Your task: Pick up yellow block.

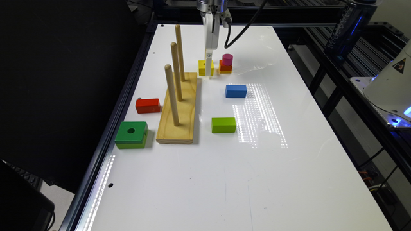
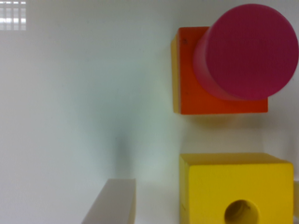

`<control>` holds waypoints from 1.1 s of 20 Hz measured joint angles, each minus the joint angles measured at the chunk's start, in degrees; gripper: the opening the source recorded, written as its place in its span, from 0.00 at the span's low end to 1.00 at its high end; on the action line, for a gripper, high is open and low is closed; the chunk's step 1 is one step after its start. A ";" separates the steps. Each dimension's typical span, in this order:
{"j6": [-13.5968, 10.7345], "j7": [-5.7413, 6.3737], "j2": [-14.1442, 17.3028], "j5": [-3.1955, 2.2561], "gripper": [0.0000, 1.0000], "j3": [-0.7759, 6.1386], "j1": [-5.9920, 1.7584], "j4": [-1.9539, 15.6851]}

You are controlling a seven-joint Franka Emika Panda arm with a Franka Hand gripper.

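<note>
The yellow block [image 1: 203, 67] sits on the white counter [image 1: 205, 179] toward its far end, hole up, just beside the stack of orange piece [image 1: 225, 67] and pink cylinder [image 1: 227, 59]. The end effector [image 1: 209, 65] is low over it; one finger [image 2: 112, 201] stands apart from the block's side, the other cut off, so its opening cannot be judged. Open counter lies toward the blue block [image 1: 236, 91].

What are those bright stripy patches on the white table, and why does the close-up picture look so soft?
In the exterior view, the stripy patches are glare from overhead lights reflecting off the glossy table, strongest beside the blue block and light green block. In the wrist view, the pink cylinder and the yellow block sit very near the lens, so their edges blur.
</note>
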 joint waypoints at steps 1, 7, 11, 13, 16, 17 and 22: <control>0.00 0.00 0.00 0.00 1.00 0.00 0.01 0.00; -0.03 0.47 0.43 -0.01 1.00 0.07 0.64 0.94; -0.05 1.29 0.66 -0.08 1.00 0.00 1.48 1.42; -0.05 1.30 0.71 -0.08 1.00 -0.05 1.49 1.46; -0.05 1.30 0.75 -0.10 1.00 -0.16 1.49 1.47; -0.05 1.30 0.76 -0.12 1.00 -0.25 1.48 1.47; -0.05 1.30 0.80 -0.16 1.00 -0.38 1.49 1.48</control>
